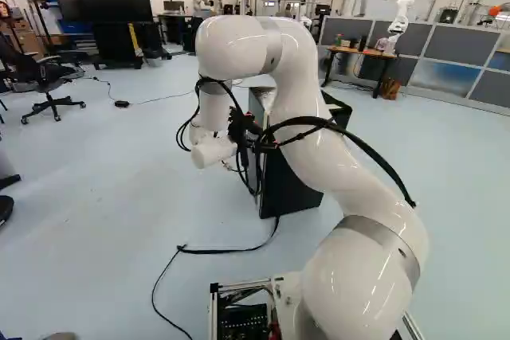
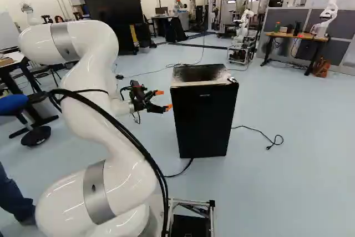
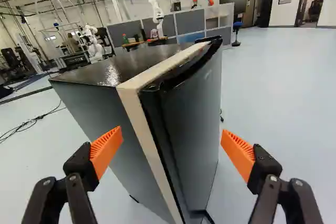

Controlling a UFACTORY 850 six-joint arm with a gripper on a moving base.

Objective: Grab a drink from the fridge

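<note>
The black fridge [image 2: 204, 117] stands upright on the pale floor [image 2: 283, 187], its door [image 3: 186, 124] closed against the body with a light strip [image 3: 144, 135] between. In the wrist view its near corner is ahead of and between the fingers [image 2: 168, 107], which are spread apart and hold nothing; their pads are orange. The white arm [image 2: 97, 104] reaches up to the fridge's left side in the right base view. A black cord [image 2: 180, 172] runs from the fridge's foot, and a plug [image 2: 269, 147] lies to its right there. Well beyond the fridge are a wooden table [image 2: 295, 35], another robot [image 2: 329, 14] and grey partitions [image 2: 283, 16]; beyond it to the left, a large dark screen [image 2: 112, 6].
</note>
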